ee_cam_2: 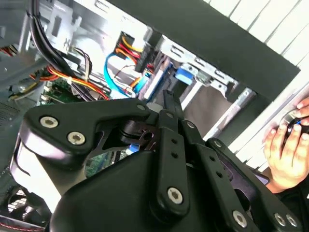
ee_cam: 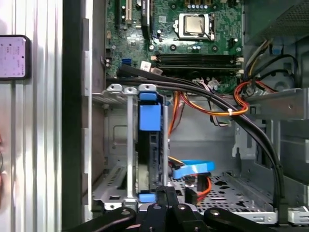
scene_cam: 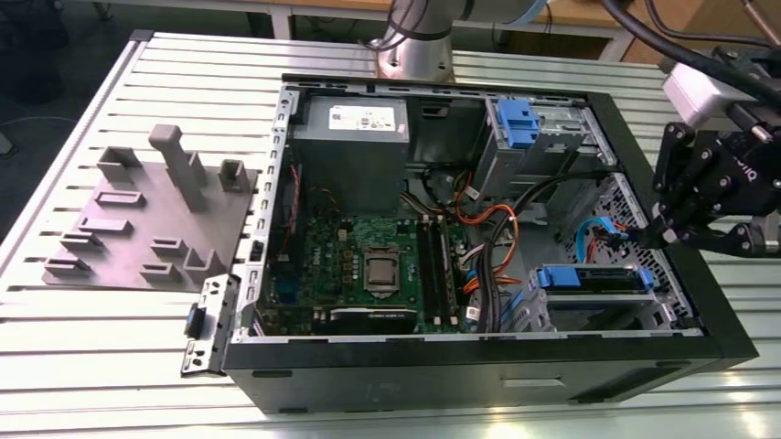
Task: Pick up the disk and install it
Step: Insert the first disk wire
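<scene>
1. Power supply sticker [scene_cam: 364, 116]: white, print too small to read.
2. Motherboard [ee_cam: 193, 48]: white markings, "DELL" legible.
3. Dark-framed device [ee_cam: 12, 57]: pale face, nothing readable on it.

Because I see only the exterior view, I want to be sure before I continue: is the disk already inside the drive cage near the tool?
Observer: In the first wrist view the disk stands on edge inside the drive cage with the blue latch. The tool is at its near end; touching or not, I cannot tell.
Operator: Is somebody close to the case?
Observer: Yes. In the second wrist view a hand rests at the table, just outside the case wall.
Operator: Is anything else lying there?
Observer: In the first wrist view a flat device with a pale face lies on the table beside the case.
</scene>
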`<state>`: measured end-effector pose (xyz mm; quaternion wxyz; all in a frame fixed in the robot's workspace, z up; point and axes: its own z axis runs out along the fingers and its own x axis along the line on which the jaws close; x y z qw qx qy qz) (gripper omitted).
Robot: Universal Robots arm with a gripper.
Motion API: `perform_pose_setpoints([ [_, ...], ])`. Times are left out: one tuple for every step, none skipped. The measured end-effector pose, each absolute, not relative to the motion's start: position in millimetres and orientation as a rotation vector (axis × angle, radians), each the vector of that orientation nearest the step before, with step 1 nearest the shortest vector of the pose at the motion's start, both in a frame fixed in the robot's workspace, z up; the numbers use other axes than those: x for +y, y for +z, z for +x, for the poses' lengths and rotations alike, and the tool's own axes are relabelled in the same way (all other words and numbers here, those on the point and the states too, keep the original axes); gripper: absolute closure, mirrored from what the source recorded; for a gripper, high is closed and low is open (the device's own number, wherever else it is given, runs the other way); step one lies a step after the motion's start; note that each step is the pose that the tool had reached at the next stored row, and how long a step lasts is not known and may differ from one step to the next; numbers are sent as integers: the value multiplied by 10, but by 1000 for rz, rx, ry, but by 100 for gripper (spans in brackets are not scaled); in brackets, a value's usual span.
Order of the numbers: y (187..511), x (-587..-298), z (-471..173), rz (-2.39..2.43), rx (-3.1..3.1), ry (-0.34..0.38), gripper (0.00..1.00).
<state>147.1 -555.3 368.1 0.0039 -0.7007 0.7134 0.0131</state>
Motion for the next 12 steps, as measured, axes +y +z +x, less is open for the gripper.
perform_pose_setpoints([
  [3678,-5527,1479,-2196,2236,41,89],
  [3676,-5506,1481,-2196,2236,41,89],
  [3673,-5484,1482,-2196,2236,42,89],
  [3670,-5462,1485,-2196,2236,42,89],
  [3667,-5439,1492,-2197,2237,44,89],
  [3662,-5416,1500,-2199,2239,47,89],
  [3657,-5396,1514,-2201,2241,52,89],
  [3651,-5381,1530,-2203,2243,58,89],
  [3644,-5372,1546,-2206,2247,66,89],
  [3636,-5369,1564,-2210,2251,75,89],
  [3630,-5363,1582,-2214,2255,84,89],
  [3622,-5355,1595,-2218,2259,94,89],
])
